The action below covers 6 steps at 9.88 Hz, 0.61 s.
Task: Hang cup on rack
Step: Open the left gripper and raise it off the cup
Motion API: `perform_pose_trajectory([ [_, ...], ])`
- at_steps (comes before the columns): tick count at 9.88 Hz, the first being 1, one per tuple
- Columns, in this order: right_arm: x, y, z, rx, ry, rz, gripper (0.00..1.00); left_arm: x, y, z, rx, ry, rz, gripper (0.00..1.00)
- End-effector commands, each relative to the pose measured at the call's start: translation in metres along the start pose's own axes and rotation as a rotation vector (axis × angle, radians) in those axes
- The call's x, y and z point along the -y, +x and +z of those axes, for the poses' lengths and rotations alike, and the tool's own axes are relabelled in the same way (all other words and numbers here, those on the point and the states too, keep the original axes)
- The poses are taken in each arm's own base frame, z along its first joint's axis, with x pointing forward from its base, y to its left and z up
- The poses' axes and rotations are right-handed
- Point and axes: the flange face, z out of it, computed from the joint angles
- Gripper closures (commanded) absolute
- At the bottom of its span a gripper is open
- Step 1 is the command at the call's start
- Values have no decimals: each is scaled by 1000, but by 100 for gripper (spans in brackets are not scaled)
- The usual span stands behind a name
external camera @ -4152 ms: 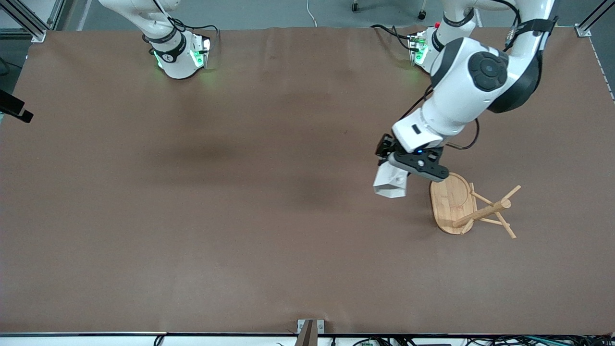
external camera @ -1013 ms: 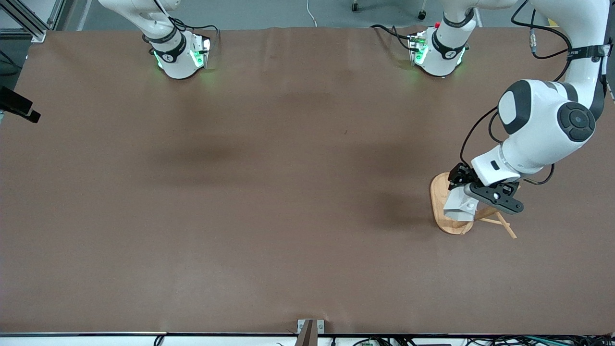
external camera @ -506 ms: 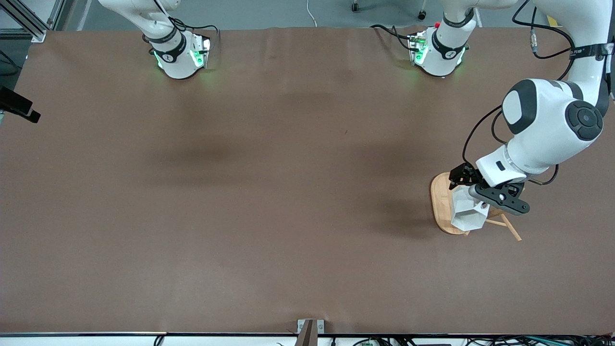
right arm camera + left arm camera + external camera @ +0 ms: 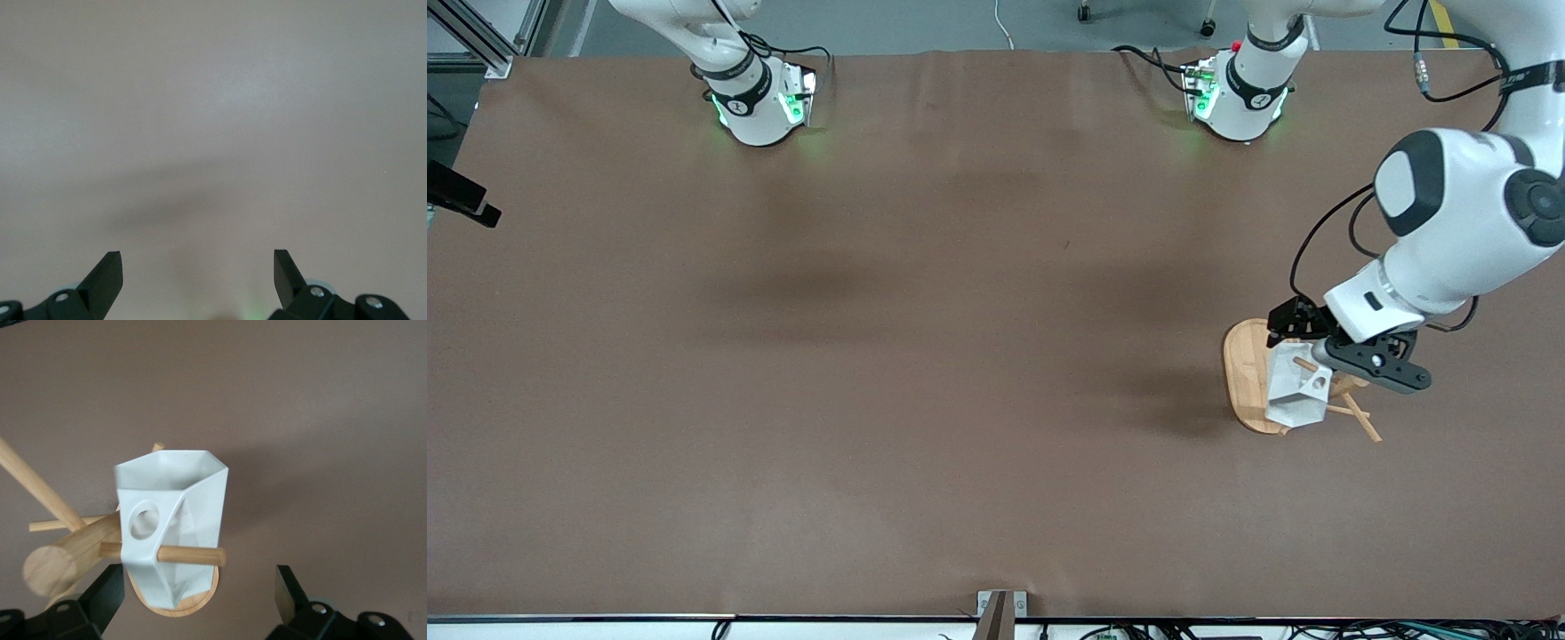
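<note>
The white faceted cup [image 4: 1294, 391] hangs by its handle on a thin peg [image 4: 193, 555] of the bamboo rack [image 4: 1245, 373]. In the left wrist view the cup [image 4: 193, 500] has its mouth in view of the camera, and the peg's tip sticks out past the handle. The rack's post [image 4: 67, 553] is beside the cup. My left gripper [image 4: 1320, 356] is open just above the cup, with its fingers [image 4: 110, 593] wide apart on either side and not touching it. My right gripper [image 4: 198, 273] is open and empty over bare table, and only its fingertips show at the far left edge of the front view.
The rack's oval base [image 4: 175, 608] shows under the cup. Other pegs [image 4: 1360, 420] stick out toward the front camera. The brown table mat [image 4: 925, 356] spreads toward the right arm's end.
My left gripper carried the cup over the rack and onto a peg, then let go. It has drawn back a little toward the left arm's end of the table.
</note>
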Motion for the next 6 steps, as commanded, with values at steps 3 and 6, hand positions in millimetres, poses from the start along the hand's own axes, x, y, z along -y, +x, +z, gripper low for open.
perform_pose_trajectory([
  [3, -1, -2, -4, -6, -2, -2, 0, -8, -21, -60, 46, -3, -132, 0],
  [6, -1, -2, -4, -6, -2, -2, 0, 14, -43, -115, 34, 98, -150, 0],
])
